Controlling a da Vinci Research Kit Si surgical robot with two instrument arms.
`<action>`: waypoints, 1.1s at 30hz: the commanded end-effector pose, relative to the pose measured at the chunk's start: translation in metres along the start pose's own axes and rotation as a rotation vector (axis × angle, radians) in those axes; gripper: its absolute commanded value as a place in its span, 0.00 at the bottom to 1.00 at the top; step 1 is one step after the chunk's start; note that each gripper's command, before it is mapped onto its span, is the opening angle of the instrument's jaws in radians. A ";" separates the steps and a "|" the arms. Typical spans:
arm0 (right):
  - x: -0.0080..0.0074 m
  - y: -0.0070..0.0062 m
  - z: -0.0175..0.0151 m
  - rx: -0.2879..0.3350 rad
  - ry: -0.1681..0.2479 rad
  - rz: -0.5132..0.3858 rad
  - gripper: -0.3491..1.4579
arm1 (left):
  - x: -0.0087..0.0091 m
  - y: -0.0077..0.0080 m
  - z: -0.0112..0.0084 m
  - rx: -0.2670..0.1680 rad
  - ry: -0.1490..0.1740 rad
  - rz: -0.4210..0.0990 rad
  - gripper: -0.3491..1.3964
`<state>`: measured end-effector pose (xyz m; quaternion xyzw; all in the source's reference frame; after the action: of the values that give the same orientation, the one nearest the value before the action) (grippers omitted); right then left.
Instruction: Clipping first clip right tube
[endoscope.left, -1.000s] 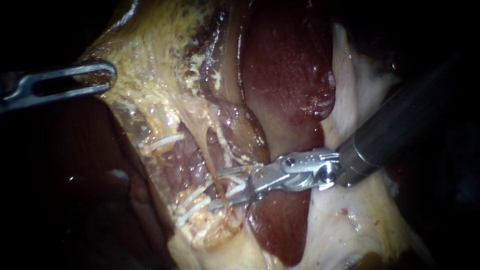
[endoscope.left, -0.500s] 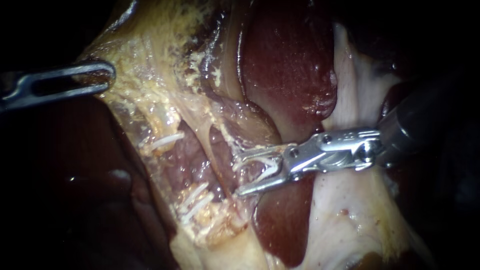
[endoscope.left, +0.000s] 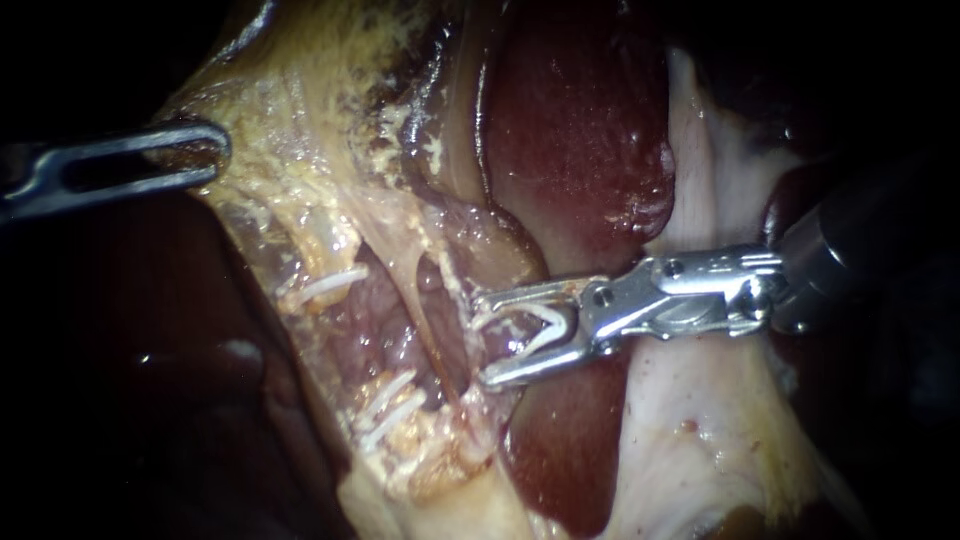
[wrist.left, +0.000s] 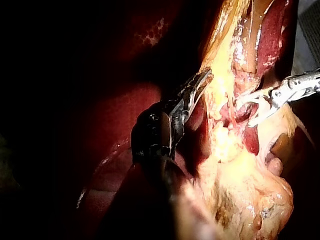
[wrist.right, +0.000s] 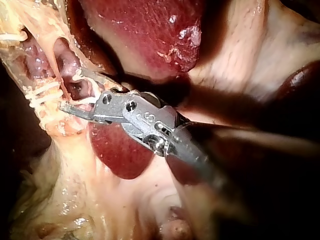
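Now: right instrument (endoscope.left: 483, 340) jaws spread wide, holding white clip (endoscope.left: 528, 322) between them; tips just beside right tube (endoscope.left: 420, 308), not around it. Left instrument (endoscope.left: 222, 150), well apart, jaws clamp yellowish tissue (endoscope.left: 290, 130).

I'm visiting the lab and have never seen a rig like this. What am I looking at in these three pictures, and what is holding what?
This is a surgical robot working at a bench on a pig's liver and the pale tissue attached to it. One picture comes from an endoscope close to the tissue. The other two come from cameras on each instrument's arm. The left instrument, entering from the left, grips the pale tissue and holds it taut. The right instrument carries an open white clip between its jaws, touching both. It sits just beside a thin tube and is not yet around it. Other white clips already sit on the tissue nearby.
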<state>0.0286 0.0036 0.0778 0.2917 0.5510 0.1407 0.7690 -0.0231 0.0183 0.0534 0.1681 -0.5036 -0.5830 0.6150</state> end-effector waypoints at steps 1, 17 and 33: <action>-0.0004 0.0000 0.0005 0.004 -0.002 -0.003 0.45 | 0.0000 0.0000 0.0000 -0.001 0.000 0.000 0.00; -0.0021 -0.0007 0.0040 0.118 0.074 0.063 0.44 | 0.0001 -0.0002 0.0000 -0.002 -0.001 0.000 0.00; -0.0014 -0.0017 0.0046 0.227 0.142 0.141 0.43 | 0.0001 -0.0002 0.0000 -0.002 -0.001 0.000 0.00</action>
<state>0.0324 0.0000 0.0788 0.4065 0.5939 0.1527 0.6773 -0.0231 0.0182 0.0533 0.1673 -0.5032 -0.5838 0.6148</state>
